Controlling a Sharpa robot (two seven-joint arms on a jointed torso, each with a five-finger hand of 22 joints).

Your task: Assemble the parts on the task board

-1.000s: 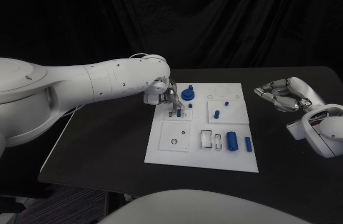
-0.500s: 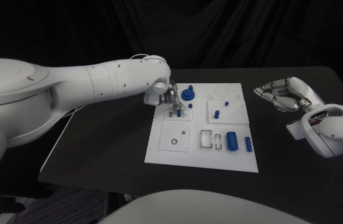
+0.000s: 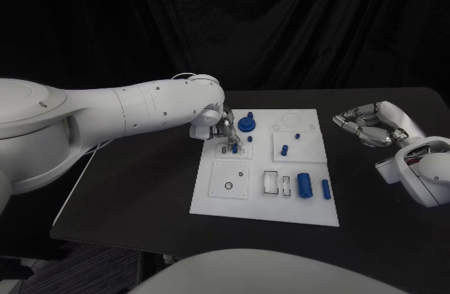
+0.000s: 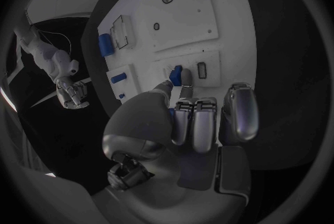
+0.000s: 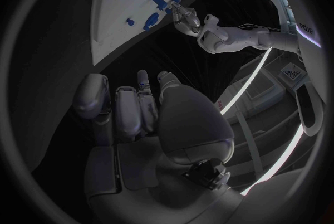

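The white task board (image 3: 265, 196) lies in the middle of the black table (image 3: 140, 177), its long side running away from the robot. Blue parts sit on it: a round knob-like piece (image 3: 246, 124) near the far edge, two small pegs (image 3: 284, 150) on a raised square plate right of centre, and a thick cylinder (image 3: 305, 183) with a thinner pin (image 3: 325, 188) beside it near the right edge. A small blue peg (image 3: 235, 148) stands at the small plate on the board's far left part.

The left hand (image 3: 218, 126) hangs over that far left corner of the board. In the left wrist view its thumb and a fingertip (image 4: 170, 86) meet at the blue peg (image 4: 176, 74), pinching it against the plate next to a small dark slot (image 4: 202, 70); the other fingers lie side by side, curled downward.

The right hand (image 3: 367, 124) rests off the board, over the bare table well to its right. Its fingers are curled inward with nothing in them, as the right wrist view (image 5: 132, 107) also shows.
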